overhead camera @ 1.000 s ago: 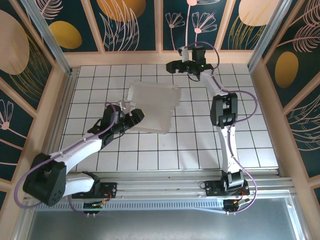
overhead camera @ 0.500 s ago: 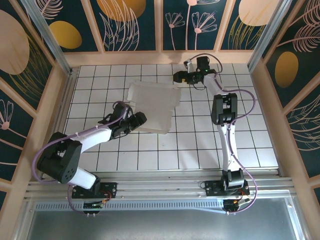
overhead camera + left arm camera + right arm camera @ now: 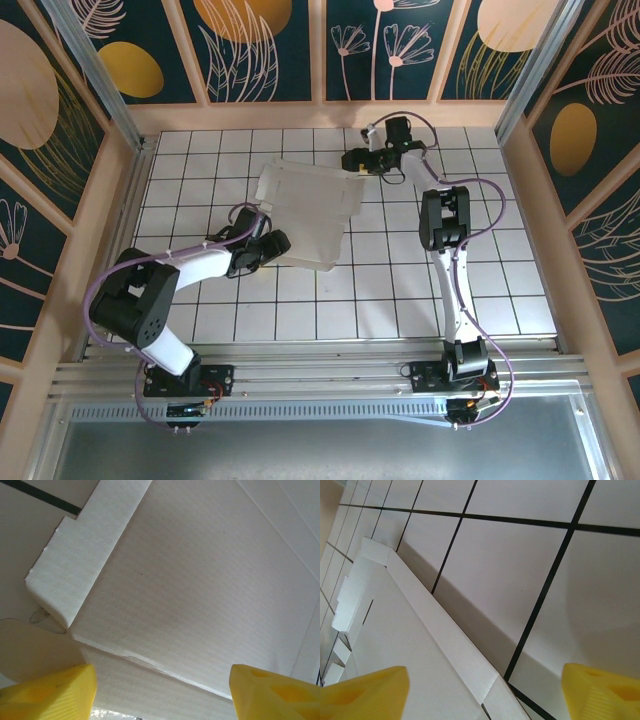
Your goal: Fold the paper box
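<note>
White tiles (image 3: 380,290) with dark grid lines spread beneath the left gripper (image 3: 272,234) and the right gripper (image 3: 351,161). Just beyond the right gripper runs a pale wooden ledge (image 3: 300,116), with dark blue wall panels (image 3: 270,60) of outline flowers and orange discs above it. Well behind both lie a ribbed aluminium rail (image 3: 330,362) and a grey metal tray (image 3: 330,445).

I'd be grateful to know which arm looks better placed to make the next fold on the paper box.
Probably left. The left gripper is open at the near corner of the paper box, a creased flap straight ahead. The right gripper faces mostly bare tiles beside the far edge.
</note>
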`<state>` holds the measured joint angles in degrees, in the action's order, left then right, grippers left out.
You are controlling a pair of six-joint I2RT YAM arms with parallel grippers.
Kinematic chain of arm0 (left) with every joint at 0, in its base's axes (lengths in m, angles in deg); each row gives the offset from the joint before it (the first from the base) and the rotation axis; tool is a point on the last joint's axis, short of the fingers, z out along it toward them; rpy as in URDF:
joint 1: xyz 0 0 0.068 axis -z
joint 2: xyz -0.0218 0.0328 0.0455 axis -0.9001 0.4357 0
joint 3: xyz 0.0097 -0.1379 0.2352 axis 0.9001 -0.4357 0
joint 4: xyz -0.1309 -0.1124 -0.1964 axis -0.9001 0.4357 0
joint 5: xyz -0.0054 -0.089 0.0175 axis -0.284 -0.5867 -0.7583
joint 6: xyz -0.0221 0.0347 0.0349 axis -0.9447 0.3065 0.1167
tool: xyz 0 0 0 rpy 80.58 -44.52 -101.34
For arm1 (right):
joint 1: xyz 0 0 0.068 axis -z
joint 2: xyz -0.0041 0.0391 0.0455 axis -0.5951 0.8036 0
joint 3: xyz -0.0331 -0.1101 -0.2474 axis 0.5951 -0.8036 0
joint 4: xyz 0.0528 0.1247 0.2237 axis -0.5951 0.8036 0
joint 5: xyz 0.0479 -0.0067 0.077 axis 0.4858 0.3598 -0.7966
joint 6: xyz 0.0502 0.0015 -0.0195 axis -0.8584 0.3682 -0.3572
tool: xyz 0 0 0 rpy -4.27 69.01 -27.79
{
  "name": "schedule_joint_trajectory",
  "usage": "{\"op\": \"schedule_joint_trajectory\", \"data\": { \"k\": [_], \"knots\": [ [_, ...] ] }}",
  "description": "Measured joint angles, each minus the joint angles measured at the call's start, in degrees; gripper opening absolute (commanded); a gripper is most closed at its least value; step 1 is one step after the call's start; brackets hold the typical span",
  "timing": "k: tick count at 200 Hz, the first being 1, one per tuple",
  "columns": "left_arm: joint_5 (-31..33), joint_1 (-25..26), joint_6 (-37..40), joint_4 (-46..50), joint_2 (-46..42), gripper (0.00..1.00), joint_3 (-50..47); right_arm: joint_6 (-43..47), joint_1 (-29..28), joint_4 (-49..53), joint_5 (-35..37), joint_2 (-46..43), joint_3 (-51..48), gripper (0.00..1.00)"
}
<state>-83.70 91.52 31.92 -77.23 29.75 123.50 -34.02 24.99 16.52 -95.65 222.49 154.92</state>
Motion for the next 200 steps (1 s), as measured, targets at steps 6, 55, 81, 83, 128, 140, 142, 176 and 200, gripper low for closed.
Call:
{"op": "schedule_joint_trajectory", "data": {
  "k": [6, 55, 81, 83, 128, 140, 142, 176, 200],
  "knots": [
    [0.15, -0.02, 0.04, 0.13, 0.17, 0.71, 0.24, 0.17, -0.04, 0.02, -0.04, 0.0, -0.11, 0.7],
    [1.79, -0.02, 0.37, 1.03, 0.5, 0.71, 0.92, 1.01, -0.63, -0.28, -1.57, -1.64, -3.74, 0.58],
    [2.25, -0.02, 0.42, 1.55, 0.55, 0.71, 1.05, 1.09, -1.51, 0.5, -2.01, -3.06, -6.51, 0.45],
    [2.34, -0.02, 0.42, 1.6, 0.55, 0.71, 1.05, 0.76, -1.57, 0.63, -2.01, -3.15, -6.67, 0.44],
    [2.67, -0.02, 0.61, 1.77, 0.79, 0.72, 1.57, 0.35, -2.21, 1.33, -3.21, -6.14, -12.83, 0.19],
    [2.67, -0.02, 0.83, 1.77, 1.11, 0.73, 1.92, 0.57, -2.34, 0.92, -3.17, -7.67, -15.41, 0.13],
    [2.67, -0.02, 0.83, 1.77, 1.18, 0.73, 2.01, 0.33, -2.36, 0.79, -3.15, -8.04, -15.98, 0.12],
    [3.26, -0.02, 2.29, 2.89, 1.97, 0.81, 4.04, 0.57, -2.51, -4.79, -1.38, -16.06, -26.14, 0.02],
    [4.59, -0.02, 3.93, 4.26, 1.53, 0.88, 6.29, 1.03, -2.64, -10.54, 2.03, -23.69, -33.7, 0.0]
  ]
}}
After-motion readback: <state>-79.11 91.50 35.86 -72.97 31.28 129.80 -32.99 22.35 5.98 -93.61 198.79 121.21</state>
